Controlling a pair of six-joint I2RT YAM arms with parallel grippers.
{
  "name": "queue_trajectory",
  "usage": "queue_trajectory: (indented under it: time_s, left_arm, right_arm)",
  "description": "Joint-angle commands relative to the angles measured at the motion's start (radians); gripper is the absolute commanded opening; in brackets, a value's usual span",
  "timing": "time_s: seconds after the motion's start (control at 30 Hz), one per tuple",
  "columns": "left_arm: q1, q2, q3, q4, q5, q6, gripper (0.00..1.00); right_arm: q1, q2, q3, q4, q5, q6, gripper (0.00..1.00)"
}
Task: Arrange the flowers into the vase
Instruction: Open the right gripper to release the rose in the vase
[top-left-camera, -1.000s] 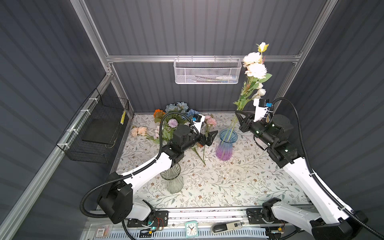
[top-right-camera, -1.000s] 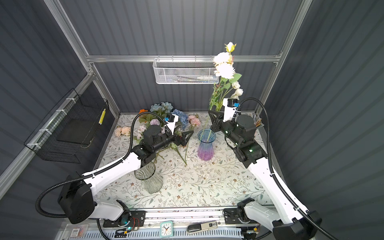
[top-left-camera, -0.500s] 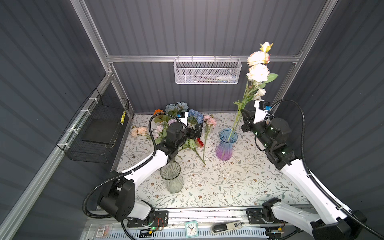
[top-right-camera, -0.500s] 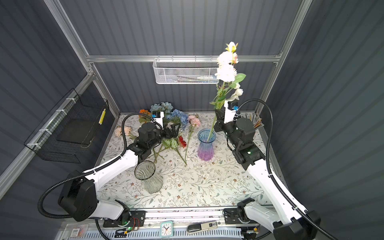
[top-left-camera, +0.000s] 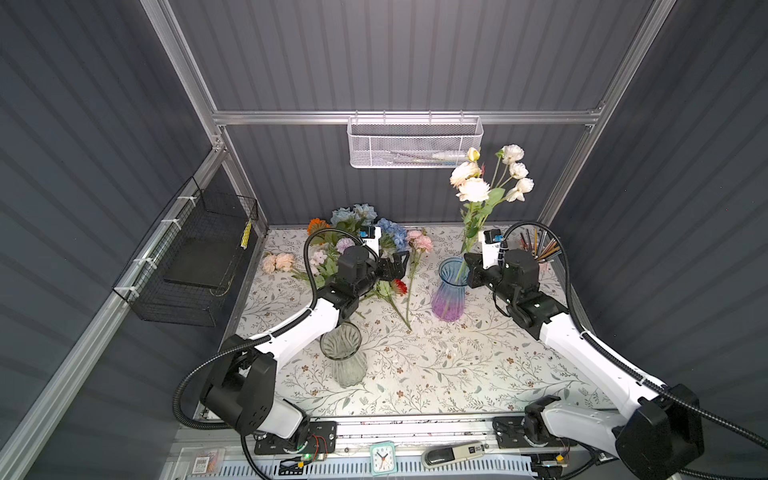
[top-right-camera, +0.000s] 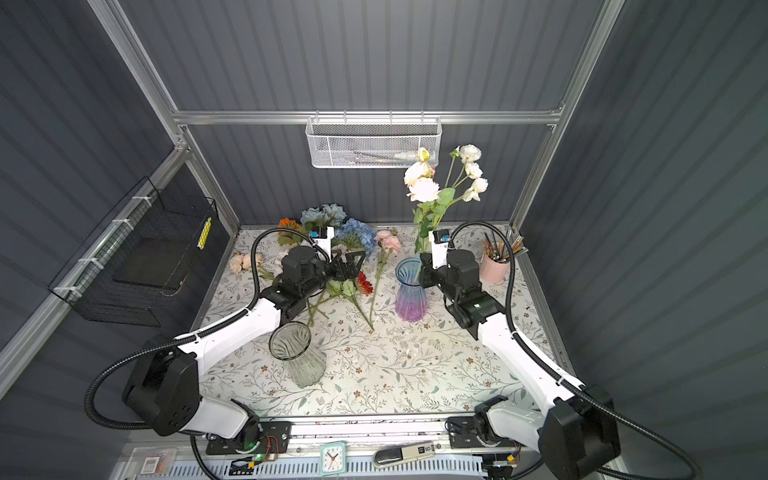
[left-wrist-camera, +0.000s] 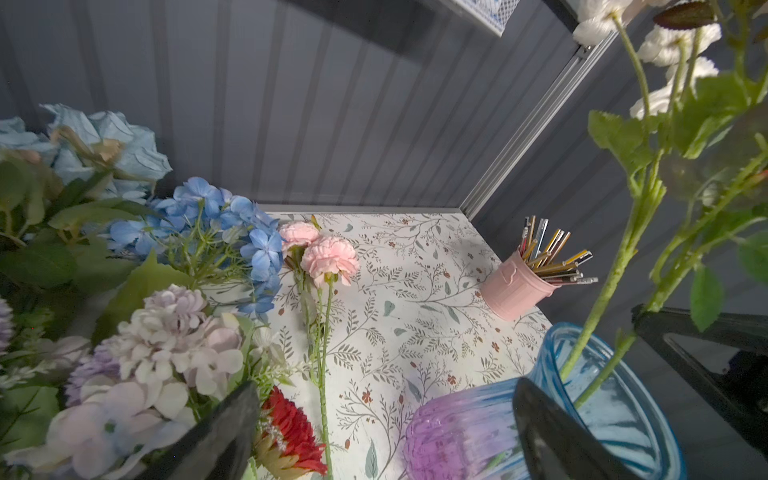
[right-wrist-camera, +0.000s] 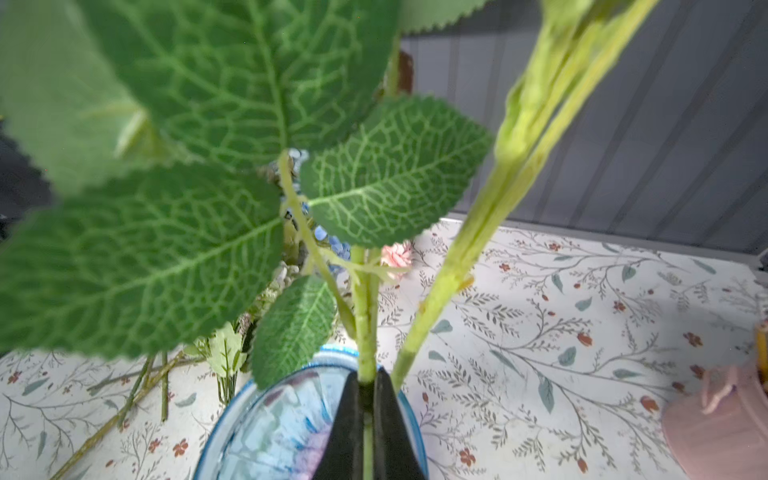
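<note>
The blue-and-purple vase (top-left-camera: 448, 291) (top-right-camera: 409, 293) stands right of centre on the table. White flowers (top-left-camera: 471, 191) (top-right-camera: 424, 191) rise from it on two green stems. My right gripper (top-left-camera: 469, 272) (right-wrist-camera: 365, 386) is shut on one stem (right-wrist-camera: 365, 316) just above the rim; the second stem (right-wrist-camera: 436, 307) leans beside it. More flowers (top-left-camera: 353, 237) lie piled at the back left, among them pink carnations (left-wrist-camera: 328, 257), a blue hydrangea (left-wrist-camera: 232, 232) and a red daisy (left-wrist-camera: 295, 432). My left gripper (top-left-camera: 397, 266) (left-wrist-camera: 386, 415) hangs open and empty over the red daisy.
A clear glass vase (top-left-camera: 343, 353) stands empty at the front left, under my left arm. A pink cup of pencils (top-right-camera: 494, 266) sits at the back right corner. A white mesh basket (top-left-camera: 415, 143) hangs on the back wall, a black wire basket (top-left-camera: 195, 266) on the left wall.
My right gripper has come down with the white flowers, sinking their stems deeper into the vase. My left gripper has drawn back from the vase toward the flower pile.
</note>
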Motion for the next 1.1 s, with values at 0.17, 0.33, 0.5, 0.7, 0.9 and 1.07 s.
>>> queue_trajectory:
  time_s: [0.17, 0.33, 0.5, 0.7, 0.9, 1.07]
  left_arm:
    - [-0.023, 0.091, 0.094, -0.076, 0.069, 0.04, 0.91]
    - [-0.052, 0.17, 0.194, -0.237, 0.021, 0.107, 0.83]
    - [-0.072, 0.239, 0.265, -0.338, -0.019, 0.138, 0.76]
    - [-0.081, 0.277, 0.314, -0.403, -0.076, 0.167, 0.72]
    - [-0.074, 0.192, 0.295, -0.379, -0.147, 0.211, 0.78]
    - [0.001, 0.103, 0.231, -0.303, -0.102, 0.159, 0.78]
  right_arm:
    - [-0.004, -0.018, -0.042, -0.072, 0.007, 0.023, 0.01]
    - [-0.004, -0.029, -0.038, -0.092, 0.017, 0.028, 0.18]
    - [-0.004, -0.069, -0.008, -0.144, 0.008, 0.031, 0.39]
    - [-0.004, -0.166, 0.026, -0.211, -0.003, 0.045, 0.56]
    - [-0.001, -0.269, 0.11, -0.273, -0.06, 0.09, 0.6]
    - [0.053, -0.275, 0.197, -0.279, -0.084, 0.147, 0.58]
